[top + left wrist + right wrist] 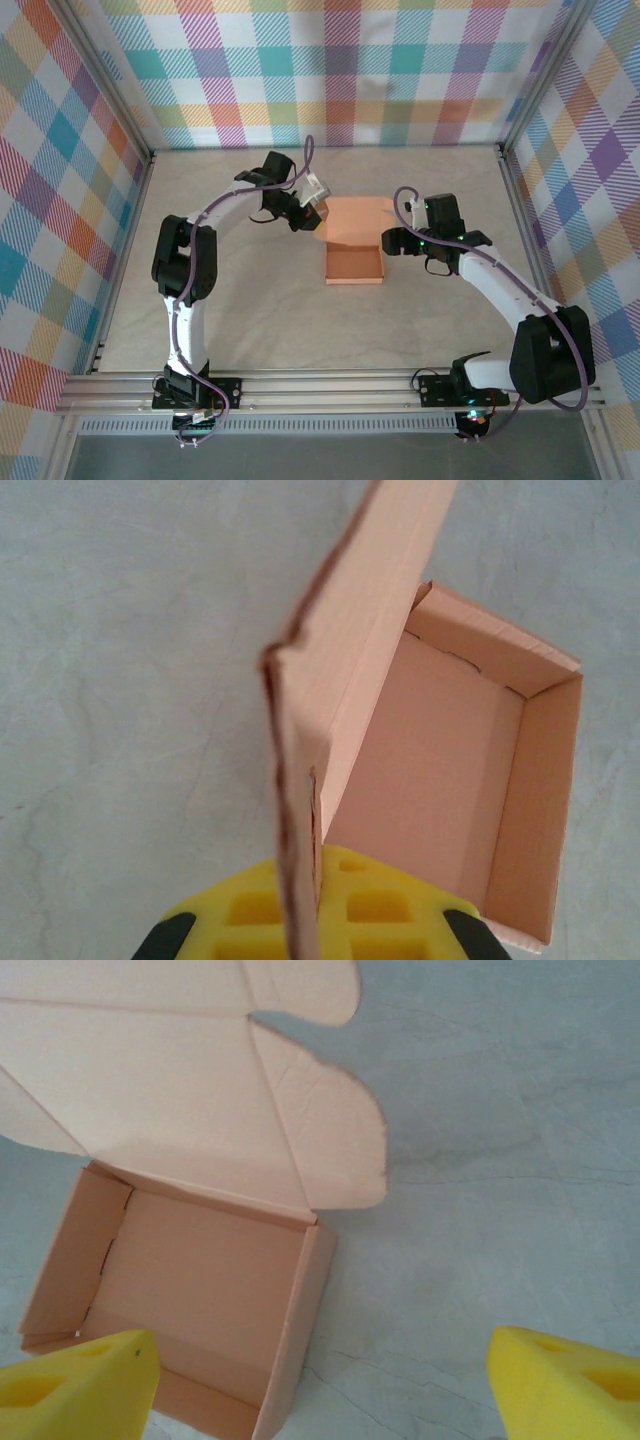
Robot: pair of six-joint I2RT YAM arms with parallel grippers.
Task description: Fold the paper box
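The salmon-orange paper box [355, 268] sits mid-table as an open tray with its lid [352, 220] raised at the far side. My left gripper [305, 213] is shut on the lid's left flap. In the left wrist view that flap [330, 710] runs edge-on down between the yellow pads [390, 910], with the tray's inside [450, 770] to the right. My right gripper [393, 240] hovers open just right of the box. Its yellow fingers [75, 1380] stand wide apart, the tray's right wall [300, 1310] between them, and the lid's rounded tab [335, 1130] lies ahead.
The pale grey tabletop [250, 320] is bounded by aluminium frame rails [320, 385] at the front and checked cloth walls [330, 70] on three sides. Bare surface lies around the box on all sides.
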